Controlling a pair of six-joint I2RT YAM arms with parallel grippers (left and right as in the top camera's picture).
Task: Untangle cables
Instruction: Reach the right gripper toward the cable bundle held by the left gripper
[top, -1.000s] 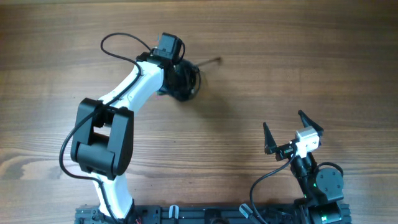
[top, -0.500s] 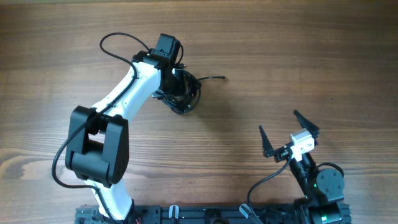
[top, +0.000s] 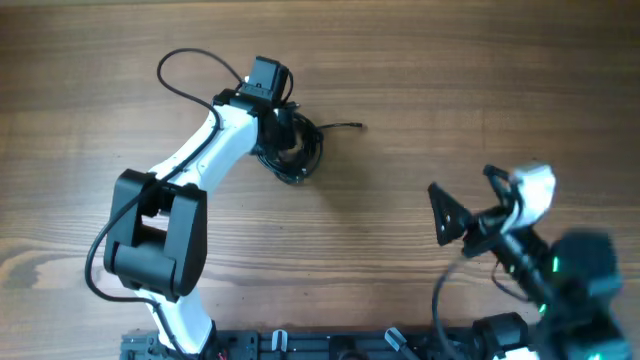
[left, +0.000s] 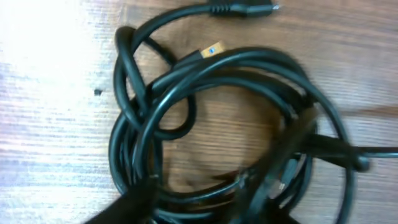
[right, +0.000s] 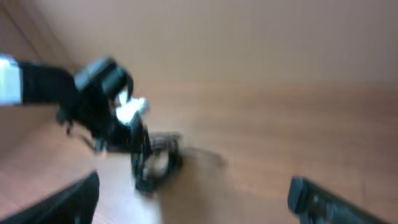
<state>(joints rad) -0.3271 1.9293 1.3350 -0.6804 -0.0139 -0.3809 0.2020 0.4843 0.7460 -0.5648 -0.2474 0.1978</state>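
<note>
Seen from overhead, 2 white and black robot arms reach over a brown wooden table (top: 450, 80). The left arm stretches toward the far middle of the table, and its end effector (top: 285, 135) hangs right over the cables (top: 310, 150). The cables are thin black cords bunched in 1 small tangled coil that lies flat on the table. 1 cord leaves the coil and runs to the right, ending in a small plug (top: 352, 126) that rests on bare wood just beside the bundle.

The left wrist camera shows the coil close up. Several loops of the cables (left: 249, 55) overlap and cross. The long black plug (left: 242, 9) sits at the top edge, and a small gold connector with a blue tip (left: 211, 48) pokes out among the upper loops. The 2 dark fingers of the left end effector (left: 196, 186) come in from the bottom, blurred, with a gap between them and cords lying across that gap. I cannot tell whether they are pinching any cord.

The right arm is at the near right, well apart from the bundle and blurred in the overhead view. Its end effector (top: 468, 197) is released, fingers spread wide and holding nothing. Its own blurred camera looks across the table at the distant cables (right: 155, 165), with the right end effector's (right: 194, 180) fingers at the bottom corners.
</note>
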